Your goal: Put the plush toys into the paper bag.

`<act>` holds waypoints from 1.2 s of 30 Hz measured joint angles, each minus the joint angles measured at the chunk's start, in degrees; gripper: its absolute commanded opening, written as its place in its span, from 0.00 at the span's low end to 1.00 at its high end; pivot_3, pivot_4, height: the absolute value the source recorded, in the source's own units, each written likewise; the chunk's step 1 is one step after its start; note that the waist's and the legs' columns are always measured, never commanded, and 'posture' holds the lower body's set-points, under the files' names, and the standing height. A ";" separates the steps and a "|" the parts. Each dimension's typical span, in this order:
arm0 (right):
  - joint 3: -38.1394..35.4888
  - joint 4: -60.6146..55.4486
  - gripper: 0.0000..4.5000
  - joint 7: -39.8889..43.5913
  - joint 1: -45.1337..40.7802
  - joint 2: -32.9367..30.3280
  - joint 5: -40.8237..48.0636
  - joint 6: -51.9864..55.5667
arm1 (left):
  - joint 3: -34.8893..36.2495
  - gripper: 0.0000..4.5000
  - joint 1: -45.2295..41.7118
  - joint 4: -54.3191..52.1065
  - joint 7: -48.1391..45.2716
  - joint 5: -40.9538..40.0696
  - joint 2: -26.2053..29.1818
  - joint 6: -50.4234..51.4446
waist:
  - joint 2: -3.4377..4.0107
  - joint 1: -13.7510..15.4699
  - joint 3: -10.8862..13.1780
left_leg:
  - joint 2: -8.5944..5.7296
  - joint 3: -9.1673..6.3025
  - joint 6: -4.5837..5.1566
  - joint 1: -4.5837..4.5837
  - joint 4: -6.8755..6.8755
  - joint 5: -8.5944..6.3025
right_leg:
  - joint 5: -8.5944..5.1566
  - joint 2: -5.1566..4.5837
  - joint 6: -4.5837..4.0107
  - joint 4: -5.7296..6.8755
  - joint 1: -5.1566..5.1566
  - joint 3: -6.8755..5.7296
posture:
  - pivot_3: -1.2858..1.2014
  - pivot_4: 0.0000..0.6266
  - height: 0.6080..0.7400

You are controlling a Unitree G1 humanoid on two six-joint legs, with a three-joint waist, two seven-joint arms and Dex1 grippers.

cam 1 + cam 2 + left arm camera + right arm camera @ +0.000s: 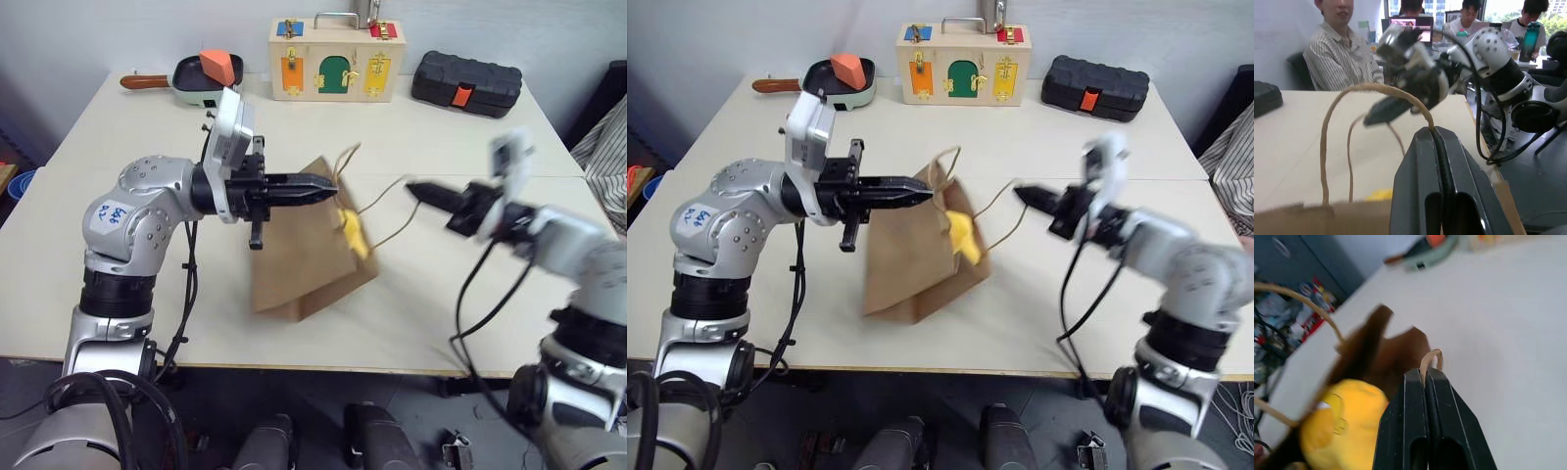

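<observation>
So at my far left on the table (118,127) there's a little green pan (201,83) with a wooden handle, and an orange wedge block (219,67) sitting in it. Not my concern.

My left gripper (328,186) is pointing sideways toward my right, fingers pressed fully together on one of the paper bag's cord handles; in the left wrist view that handle (1376,89) loops up and runs right down into the tip of my closed fingers (1442,161). The paper bag (299,259) hangs and leans under that grip, its bottom edge down near the table's front, mouth turned toward my right side.

The yellow plush toy (353,233) is sitting in the bag's mouth, partly sticking out. From the right wrist camera it's a chubby yellow blob (1342,423) just beside my fingers with the dark brown inside of the bag behind it. I can't spot the orange toy.

Behind the bag at the back of the table: a wooden latch board box (336,61) with coloured doors, then a black plastic case (465,83).

My right gripper (416,191) is held up off the table, pointing at the bag, jaws clamped shut. A thin cord loop (1431,358) sits right at the fingertips, looks pinched but it's blurry.
</observation>
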 measured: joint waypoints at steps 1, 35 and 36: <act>-1.87 0.26 0.01 -0.58 -2.14 -1.19 2.28 1.10 | 0.46 0.00 -0.70 1.01 0.61 0.14 -0.59 -0.75 | 0.00 0.23 0.00 | 0.01 0.00 0.00 0.00 0.00 0.00 | 0.00 0.00 0.00 0.00 0.00 0.00 | 0.52 0.24 1.00; 7.83 -5.24 0.01 -11.91 -0.34 -7.49 11.97 -14.31 | 1.13 0.00 -8.64 22.79 5.55 11.44 -7.09 -16.19 | -0.02 0.87 -0.01 | -0.02 0.04 0.09 -0.25 0.03 0.05 | 0.00 -0.04 0.00 -0.28 -0.07 -0.05 | 0.52 0.24 1.00; 9.43 -6.35 0.01 -11.42 1.34 -8.12 10.69 -14.43 | 0.83 0.00 -8.28 22.26 5.19 11.46 -7.10 -16.05 | -0.02 0.87 -0.01 | -0.02 0.03 0.09 -0.25 0.02 0.05 | 0.00 -0.05 0.00 -0.28 -0.07 -0.05 | 0.52 0.24 1.00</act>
